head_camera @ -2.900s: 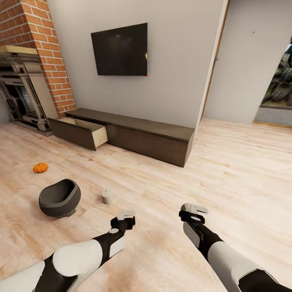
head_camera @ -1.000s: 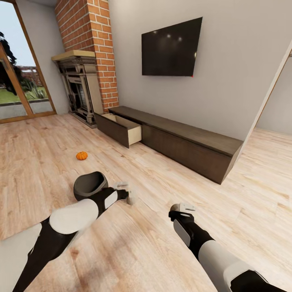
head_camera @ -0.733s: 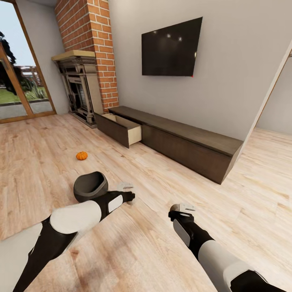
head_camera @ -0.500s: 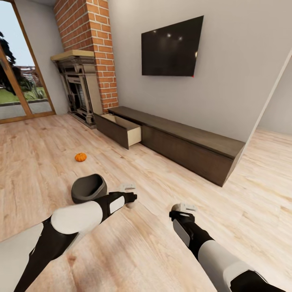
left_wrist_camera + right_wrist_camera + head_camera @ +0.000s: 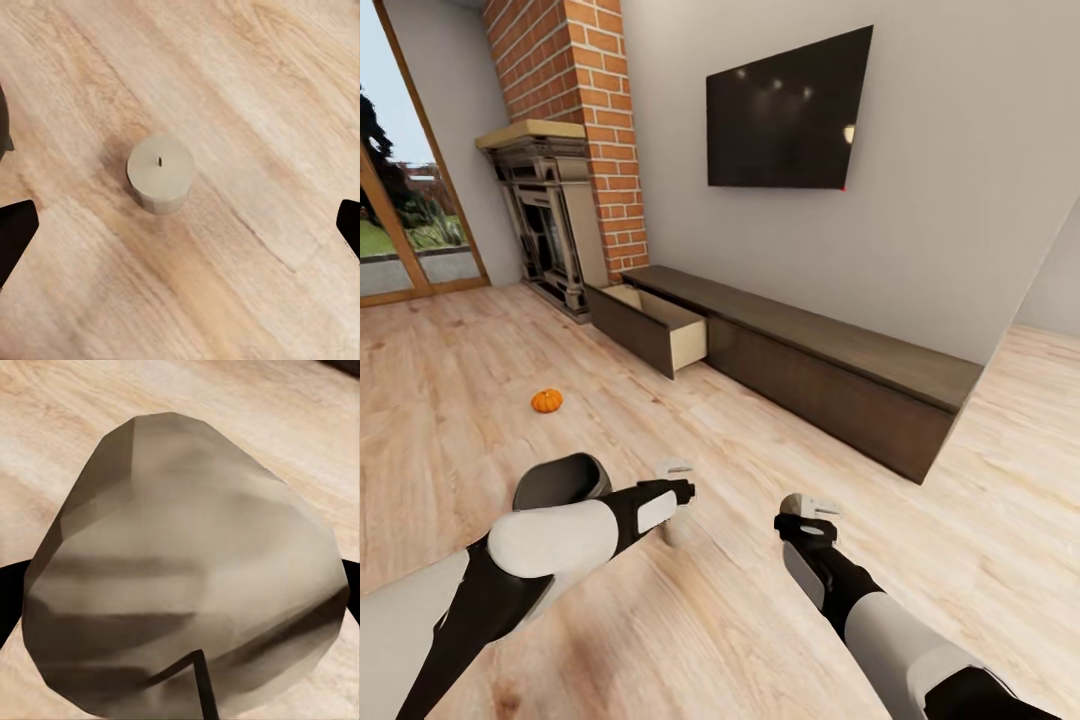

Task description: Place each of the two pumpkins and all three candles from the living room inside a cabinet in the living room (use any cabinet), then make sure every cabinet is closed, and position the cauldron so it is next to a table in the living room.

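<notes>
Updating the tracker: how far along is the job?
Done: drawer open, nothing visibly stowed. In hand: right tool looks shut on held candle; left tool open above floor candle. Left: pumpkin on floor, cauldron unplaced, closing the drawer.

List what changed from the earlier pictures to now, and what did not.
The left gripper has reached forward over the floor candle, which earlier stood ahead of it. Its jaws are wide open to either side of the candle, not gripping. The whole view swung, so the camera moved. Unchanged: the right gripper keeps its pose with a second candle between its jaws, pumpkin and cauldron are on the floor, and the cabinet drawer is open.
</notes>
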Available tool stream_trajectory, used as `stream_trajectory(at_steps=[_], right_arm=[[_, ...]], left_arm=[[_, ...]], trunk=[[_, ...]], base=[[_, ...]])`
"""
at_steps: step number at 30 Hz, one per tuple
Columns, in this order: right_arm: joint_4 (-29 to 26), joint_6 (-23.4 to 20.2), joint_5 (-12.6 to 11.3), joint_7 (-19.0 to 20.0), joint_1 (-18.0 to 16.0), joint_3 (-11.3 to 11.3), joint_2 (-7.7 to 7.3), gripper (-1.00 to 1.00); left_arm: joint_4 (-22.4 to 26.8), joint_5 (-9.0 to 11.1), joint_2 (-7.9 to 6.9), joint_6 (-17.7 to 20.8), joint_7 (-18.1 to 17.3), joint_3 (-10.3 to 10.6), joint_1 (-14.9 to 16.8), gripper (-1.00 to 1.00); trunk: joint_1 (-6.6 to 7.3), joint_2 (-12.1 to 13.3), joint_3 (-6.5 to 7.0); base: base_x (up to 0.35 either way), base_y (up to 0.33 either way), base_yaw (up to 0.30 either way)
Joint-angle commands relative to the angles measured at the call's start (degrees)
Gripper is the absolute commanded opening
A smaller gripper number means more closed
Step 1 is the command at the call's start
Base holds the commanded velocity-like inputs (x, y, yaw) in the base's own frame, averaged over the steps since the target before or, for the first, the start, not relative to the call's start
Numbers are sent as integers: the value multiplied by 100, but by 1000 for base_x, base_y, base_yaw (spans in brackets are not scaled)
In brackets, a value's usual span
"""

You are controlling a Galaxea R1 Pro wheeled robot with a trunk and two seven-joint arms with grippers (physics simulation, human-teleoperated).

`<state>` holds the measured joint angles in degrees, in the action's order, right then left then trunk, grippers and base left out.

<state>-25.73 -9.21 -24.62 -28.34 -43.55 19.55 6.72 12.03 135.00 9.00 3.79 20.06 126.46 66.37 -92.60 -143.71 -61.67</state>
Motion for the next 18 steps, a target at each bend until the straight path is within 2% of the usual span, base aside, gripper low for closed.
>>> stream_trajectory(at_steps=[1, 11, 18], right_arm=[[-11, 23, -22, -45, -4, 49, -5, -100], [-11, 179, -17, -51, -4, 42, -12, -100], [-11, 191, 94, -38, -4, 40, -13, -100]], left_arm=[[24, 0, 2, 12, 38, 21, 7, 100], [61, 0, 34, 5, 50, 20, 7, 100], [105, 0, 35, -207, 64, 19, 7, 100]], trunk=[[-2, -2, -6], [-2, -2, -6], [-2, -2, -6]], base=[[334, 0, 0], [334, 0, 0], [99, 0, 0]])
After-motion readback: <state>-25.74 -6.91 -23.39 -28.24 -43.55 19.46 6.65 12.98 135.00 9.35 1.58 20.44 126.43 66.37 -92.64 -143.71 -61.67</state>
